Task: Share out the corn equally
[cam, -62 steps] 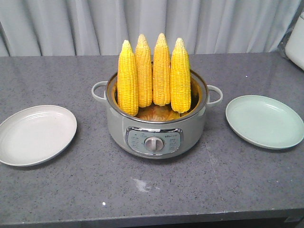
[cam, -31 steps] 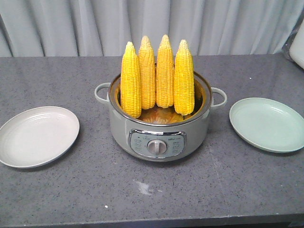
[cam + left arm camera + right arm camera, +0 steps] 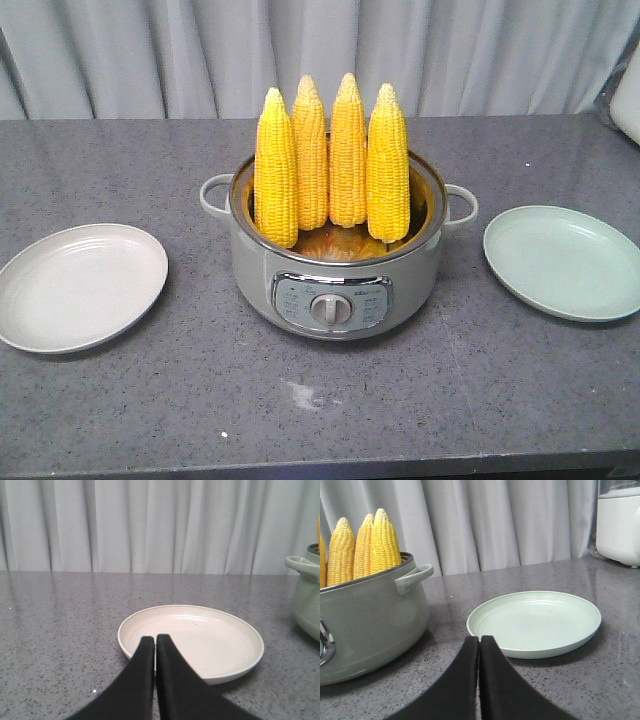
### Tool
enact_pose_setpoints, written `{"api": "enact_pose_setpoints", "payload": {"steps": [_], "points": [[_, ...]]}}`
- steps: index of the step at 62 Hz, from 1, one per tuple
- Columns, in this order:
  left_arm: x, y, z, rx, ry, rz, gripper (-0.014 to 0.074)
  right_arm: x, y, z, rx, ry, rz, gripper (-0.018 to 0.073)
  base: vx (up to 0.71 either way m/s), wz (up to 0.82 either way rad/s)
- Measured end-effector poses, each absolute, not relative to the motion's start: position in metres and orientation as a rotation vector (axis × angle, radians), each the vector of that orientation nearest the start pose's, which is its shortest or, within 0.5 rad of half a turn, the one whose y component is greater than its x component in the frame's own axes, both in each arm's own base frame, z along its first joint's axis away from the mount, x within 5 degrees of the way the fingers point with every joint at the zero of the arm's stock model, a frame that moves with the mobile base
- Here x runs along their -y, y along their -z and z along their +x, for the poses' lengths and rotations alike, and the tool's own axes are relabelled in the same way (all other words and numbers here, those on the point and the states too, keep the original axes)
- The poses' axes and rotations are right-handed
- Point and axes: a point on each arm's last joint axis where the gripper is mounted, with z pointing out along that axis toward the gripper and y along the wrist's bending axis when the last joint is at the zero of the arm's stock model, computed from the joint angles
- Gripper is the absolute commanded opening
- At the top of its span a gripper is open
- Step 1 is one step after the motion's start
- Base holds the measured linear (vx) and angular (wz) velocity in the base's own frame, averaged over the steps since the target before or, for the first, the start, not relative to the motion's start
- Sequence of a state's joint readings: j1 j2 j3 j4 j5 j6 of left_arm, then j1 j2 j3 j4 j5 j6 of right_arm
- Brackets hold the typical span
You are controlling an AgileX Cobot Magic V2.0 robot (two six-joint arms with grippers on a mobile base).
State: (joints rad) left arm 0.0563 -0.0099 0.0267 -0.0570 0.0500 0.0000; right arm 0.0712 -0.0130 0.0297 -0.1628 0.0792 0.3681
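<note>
Four corn cobs point(image 3: 331, 160) upright in central pot point(image 3: 335, 290), cream plate point(image 3: 80, 287) left, green plate point(image 3: 563, 262) right, left gripper point(image 3: 154, 639) and right gripper point(image 3: 480, 640) both pressed together.

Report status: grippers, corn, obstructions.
Left gripper and right gripper shut, empty. Four corn cobs upright in electric pot; white plate and green plate bare. Nothing blocking.

No text could be read anywhere; the silver control panel point(image 3: 331, 303) on the grey-green round electric cooking pot point(image 3: 405, 285) carried tiny markings around its dial point(image 3: 330, 310), too small to make out
</note>
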Motion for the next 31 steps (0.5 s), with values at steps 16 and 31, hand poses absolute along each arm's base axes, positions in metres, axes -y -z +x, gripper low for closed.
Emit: {"api": "enact_pose_setpoints", "payload": {"steps": [16,31], "points": [[-0.0029,-0.2002,0.0567,-1.548,0.003,-0.085,-0.0006,-0.0029,-0.1968,0.0566,-1.578,-0.207,0.116,-0.0001,0.0,0.0],[-0.0029,-0.2002,0.0567,-1.548,0.003,-0.085,-0.0006,-0.0029,-0.1968,0.0566,-1.578,-0.207,0.116,-0.0001,0.0,0.0]]}}
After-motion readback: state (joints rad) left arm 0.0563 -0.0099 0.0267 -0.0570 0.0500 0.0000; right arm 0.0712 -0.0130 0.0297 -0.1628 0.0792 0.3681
